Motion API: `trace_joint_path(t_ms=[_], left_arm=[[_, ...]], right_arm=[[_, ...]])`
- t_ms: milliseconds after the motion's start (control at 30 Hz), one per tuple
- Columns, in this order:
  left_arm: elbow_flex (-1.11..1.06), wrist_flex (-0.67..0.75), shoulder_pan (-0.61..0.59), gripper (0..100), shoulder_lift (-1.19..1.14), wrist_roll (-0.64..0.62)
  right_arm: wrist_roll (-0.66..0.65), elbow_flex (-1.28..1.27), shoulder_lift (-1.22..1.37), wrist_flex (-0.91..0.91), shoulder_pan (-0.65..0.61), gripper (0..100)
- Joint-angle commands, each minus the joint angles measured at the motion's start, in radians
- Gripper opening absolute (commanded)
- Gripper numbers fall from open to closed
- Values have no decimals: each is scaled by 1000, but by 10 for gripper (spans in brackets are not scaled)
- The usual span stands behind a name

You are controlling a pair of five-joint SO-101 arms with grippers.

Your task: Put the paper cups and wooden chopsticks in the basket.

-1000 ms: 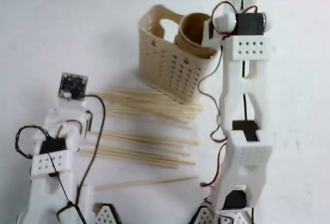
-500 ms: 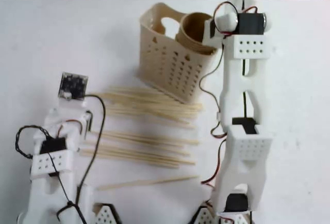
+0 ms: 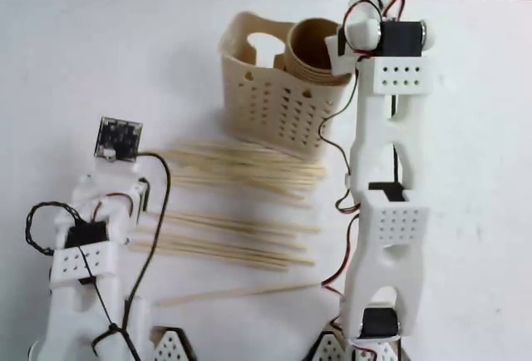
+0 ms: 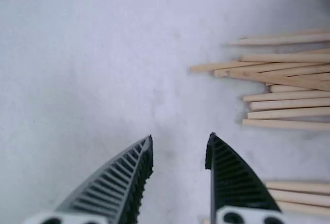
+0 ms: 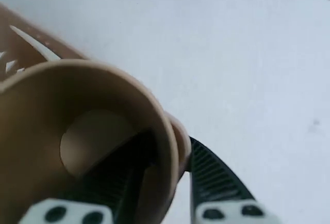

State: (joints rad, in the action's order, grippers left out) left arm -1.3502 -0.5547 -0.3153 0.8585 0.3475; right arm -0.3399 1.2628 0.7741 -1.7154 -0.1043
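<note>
White tabletop [image 3: 166,61]: basket [image 3: 274,103] at 12 o'clock, wooden chopsticks [image 3: 249,167] strewn at its 6. Right gripper [image 5: 167,146] pinches the paper cups [image 3: 312,49] by the rim inside the basket; left gripper [image 4: 180,141] hangs open near chopstick ends. Withdrawing unreleased could drag cups out or tip the basket.

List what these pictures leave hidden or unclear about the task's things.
- Count of stacked paper cups: high view, rims too small to tell.
- Floor of the basket: high view, behind its wall and the cups.
- Far ends of the chopsticks: left wrist view, cut by the edge.
</note>
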Motion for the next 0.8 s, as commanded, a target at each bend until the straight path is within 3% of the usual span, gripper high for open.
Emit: trace_joint_path(t_ms=[0, 133, 400, 767], left_arm=[[2, 32, -5, 192, 16, 8], [2, 32, -5, 192, 16, 8], [2, 32, -5, 192, 16, 8], [2, 32, -5, 192, 16, 8]], right_arm=[[-129, -6, 16, 2, -45, 20], [-147, -5, 19, 2, -54, 46], [-140, 34, -10, 4, -33, 303], [-41, -15, -278, -5, -50, 233]])
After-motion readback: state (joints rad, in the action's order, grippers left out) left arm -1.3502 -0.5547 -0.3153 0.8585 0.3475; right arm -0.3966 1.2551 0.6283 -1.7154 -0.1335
